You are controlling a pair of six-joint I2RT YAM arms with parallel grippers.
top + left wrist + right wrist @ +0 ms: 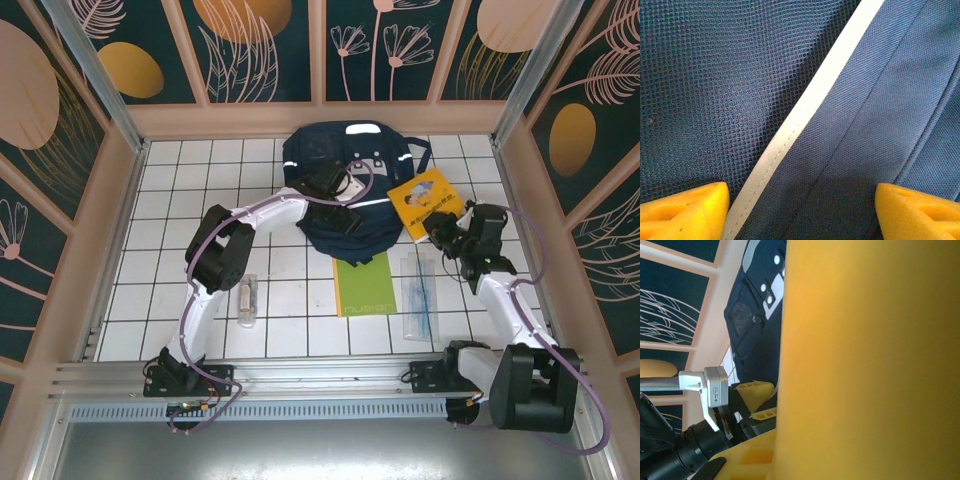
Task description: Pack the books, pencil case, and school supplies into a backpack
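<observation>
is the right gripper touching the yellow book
Touching. The top view shows the right gripper clamped on the near edge of the orange-yellow book; in the right wrist view its cover runs straight out from the jaws.

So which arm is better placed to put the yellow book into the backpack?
Right: the right gripper is shut on the yellow book beside the backpack; the left gripper stands open over its fabric.

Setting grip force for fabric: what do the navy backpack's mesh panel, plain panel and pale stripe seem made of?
On the navy-blue fabric backpack, the plain panel looks like matte woven synthetic cloth: fine diagonal weave. The mesh panel shows tiny round holes, probably knitted synthetic. The pale stripe looks like smooth, edge-stitched tape, perhaps reflective.
</observation>
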